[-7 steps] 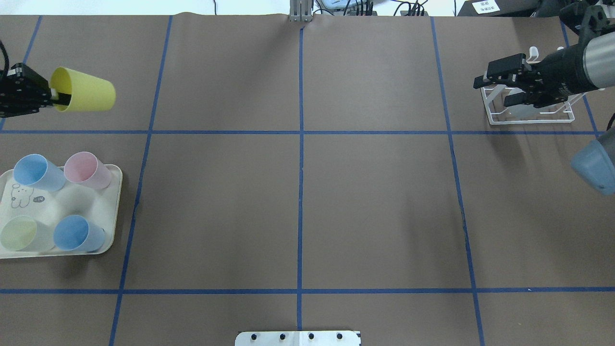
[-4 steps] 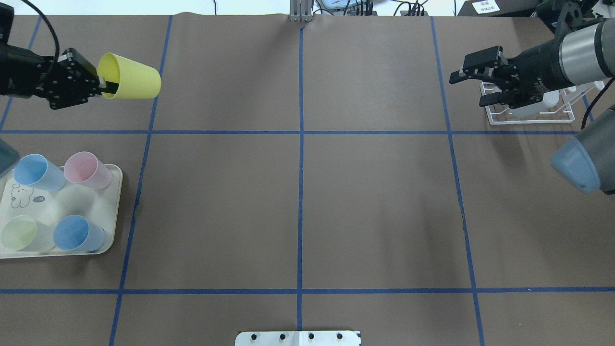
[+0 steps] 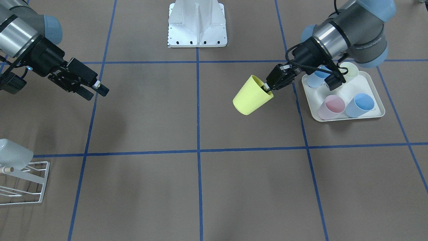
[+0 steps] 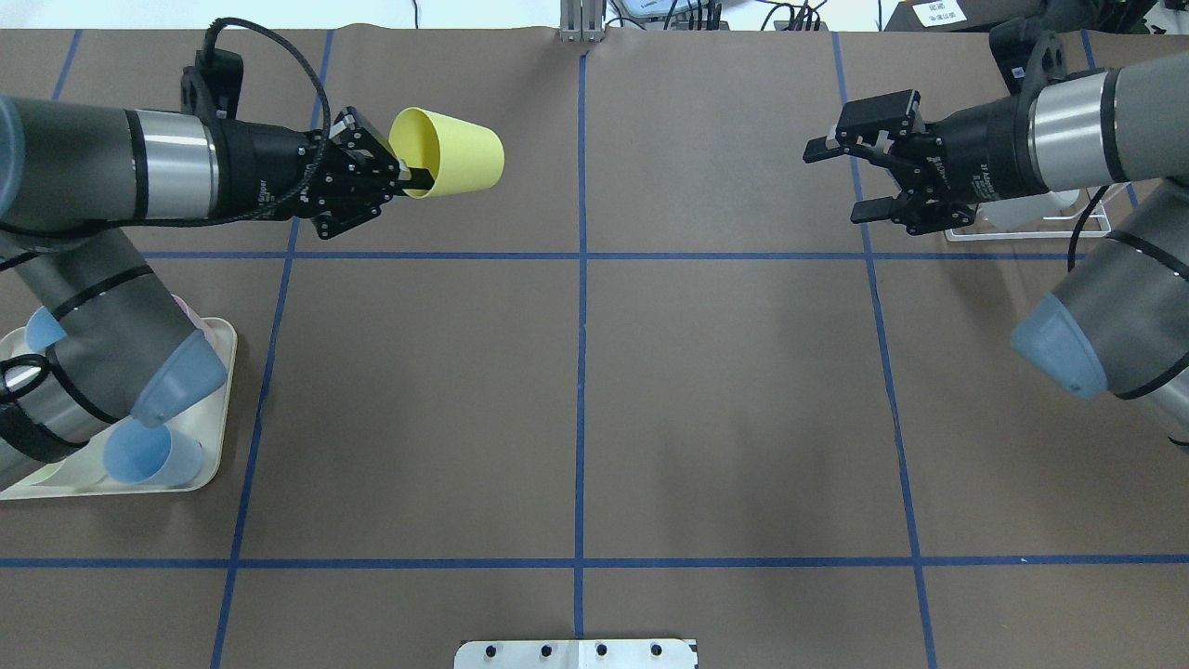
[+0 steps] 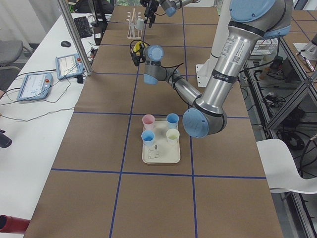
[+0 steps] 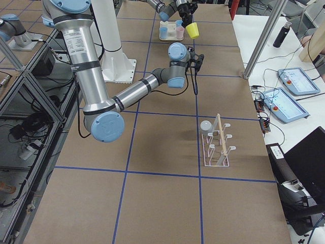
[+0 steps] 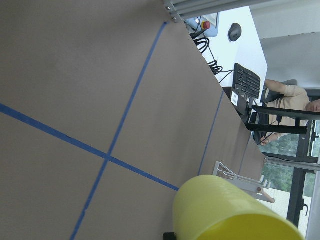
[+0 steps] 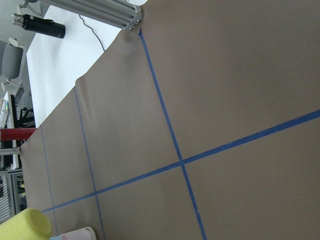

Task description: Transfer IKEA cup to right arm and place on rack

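My left gripper [image 4: 410, 177] is shut on the rim of a yellow IKEA cup [image 4: 448, 164], held on its side above the table left of the centre line, mouth towards the wrist. The front-facing view shows the same cup [image 3: 251, 96] in the left gripper [image 3: 268, 87]. My right gripper [image 4: 841, 183] hangs open and empty on the right, facing the cup across a wide gap. The white wire rack [image 4: 1012, 236] lies partly hidden behind the right arm. Its full frame [image 6: 218, 147] with the wooden dowel shows in the exterior right view.
A white cup [image 3: 11, 154] sits on the rack [image 3: 23, 182]. A cream tray [image 3: 347, 118] at the left arm's side holds a pink cup [image 3: 331, 106], two blue cups and a pale green one. The left arm covers part of that tray [image 4: 226, 409].
My left arm has swung right towards the centre with the yellow cup in it. My right gripper has moved left, off the rack, and stays open.
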Robot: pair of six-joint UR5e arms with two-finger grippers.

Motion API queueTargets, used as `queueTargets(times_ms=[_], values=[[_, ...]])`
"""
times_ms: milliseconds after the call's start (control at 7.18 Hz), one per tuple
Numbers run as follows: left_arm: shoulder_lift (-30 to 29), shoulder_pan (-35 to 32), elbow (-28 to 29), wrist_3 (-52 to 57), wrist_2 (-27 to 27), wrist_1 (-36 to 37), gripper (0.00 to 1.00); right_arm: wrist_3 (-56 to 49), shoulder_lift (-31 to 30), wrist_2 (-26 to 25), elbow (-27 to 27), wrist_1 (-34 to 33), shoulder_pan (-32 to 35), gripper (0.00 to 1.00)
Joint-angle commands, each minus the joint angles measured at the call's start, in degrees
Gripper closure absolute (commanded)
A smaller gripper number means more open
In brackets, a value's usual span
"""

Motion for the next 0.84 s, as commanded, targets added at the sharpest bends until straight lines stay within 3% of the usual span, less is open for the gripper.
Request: queueTargets(times_ms=[0,279,557,696], values=[[-0.6,3.8,0.2,-5.5,7.1,-7.4,1.00,6.2,0.0,-1.1,-0.5,10.1,-2.2,0.01],[-0.6,5.3,0.4,-9.7,9.6,-13.4,1.00,15.2,0.1,-3.6,-0.5,19.5,-3.7,0.01],[-0.6,8.0,0.9,-12.5,11.8,-19.6,1.00,23.5,0.7,-12.9,-0.3,29.4,-8.4,0.01],[-0.6,10.7,0.5,-12.5,12.2,-23.6,1.00,23.8,2.7,-14.7,-0.5,30.2,-10.0,0.01]])
